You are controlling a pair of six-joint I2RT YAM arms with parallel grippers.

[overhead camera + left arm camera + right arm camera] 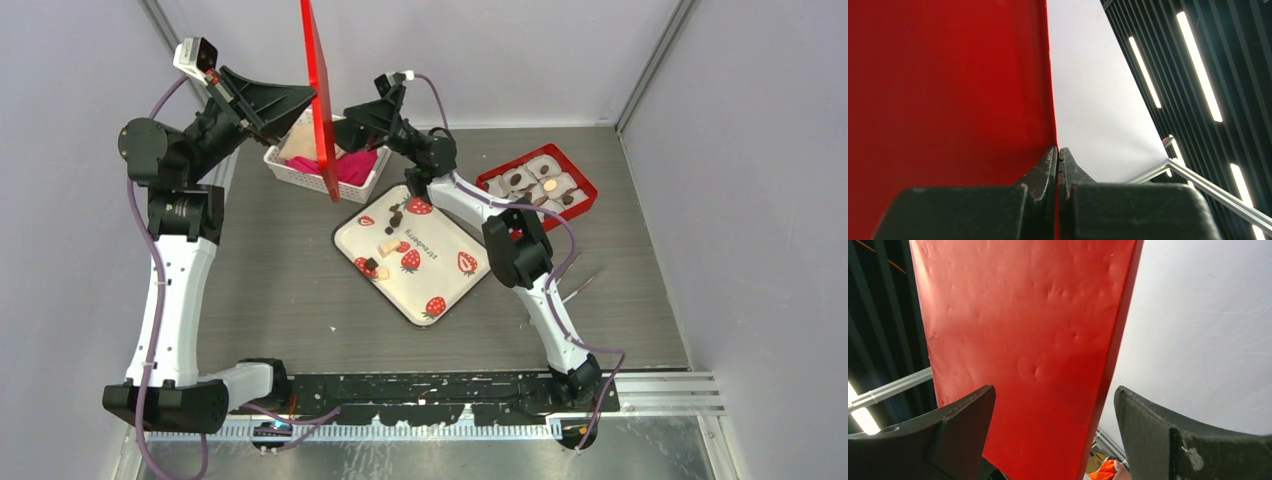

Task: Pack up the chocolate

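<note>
Small dark chocolate lumps (393, 215) lie on a white strawberry-print tray (440, 262), with a few more near its left edge (369, 264). More sit in white cups (515, 181) inside a red box (585, 190) at the back right. My left gripper (310, 102) is shut on the edge of a flat red lid (318, 90) and holds it upright above the white basket; the wrist view shows the jaws (1058, 152) pinching the lid (948, 90). My right gripper (351, 113) is open just right of the lid. In its wrist view the lid (1023, 340) stands between its spread fingers (1054, 395).
A white basket (300, 175) holding pink cloth (355, 165) stands at the back left under the lid. A thin metal tool (583, 283) lies on the table right of the right arm. Grey walls enclose the table.
</note>
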